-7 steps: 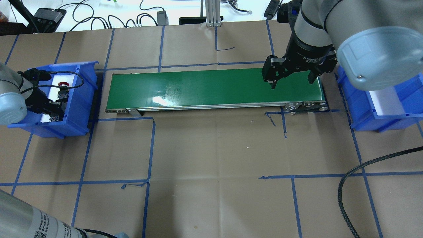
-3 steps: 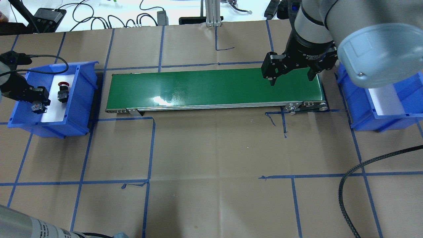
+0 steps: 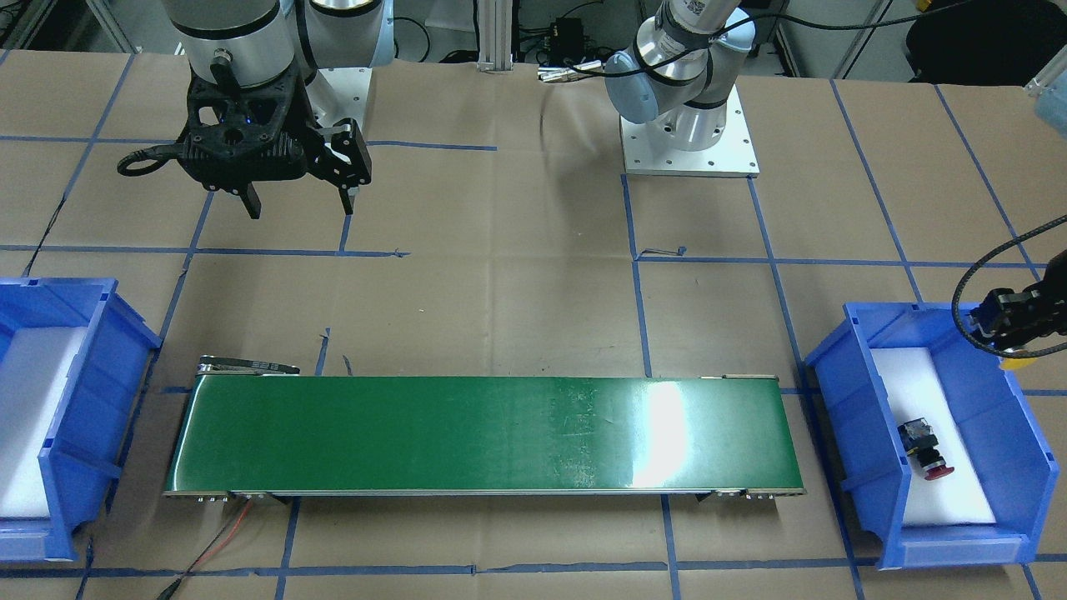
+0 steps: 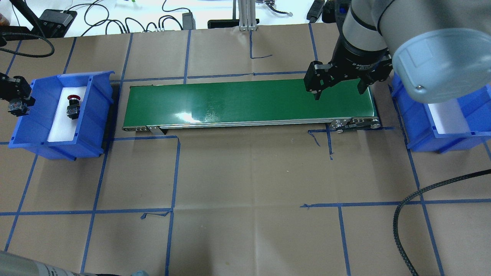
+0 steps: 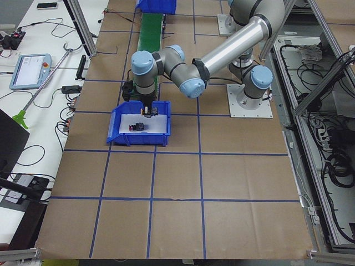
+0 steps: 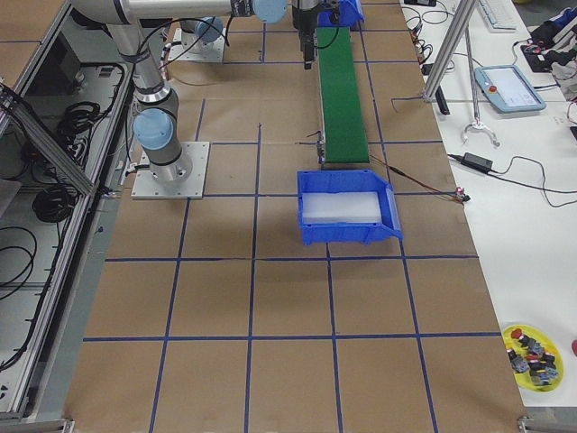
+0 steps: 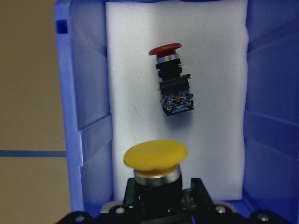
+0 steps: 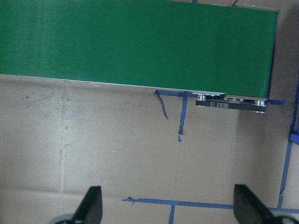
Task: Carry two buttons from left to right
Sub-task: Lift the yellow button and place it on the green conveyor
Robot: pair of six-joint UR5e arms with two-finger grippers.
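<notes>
In the overhead view the left gripper (image 4: 17, 102) is now hanging past the 9 o'clock wall of the left bin (image 4: 96, 115), having risen out of the bin it was reaching into a second ago. The red button (image 4: 72, 105) is lying unmoved on the white foam, cap toward 12 o'clock. The first pick therefore looks done, and the carry toward the green belt (image 4: 249, 100) at 3 o'clock is probably coming next. The right gripper (image 4: 339, 94) is waiting over the belt's 3 o'clock end, jaws spread wide and empty. The left wrist view is showing the yellow button (image 7: 155, 157) clamped in the left gripper's closed jaws. Overhead, its cap is not showing.
</notes>
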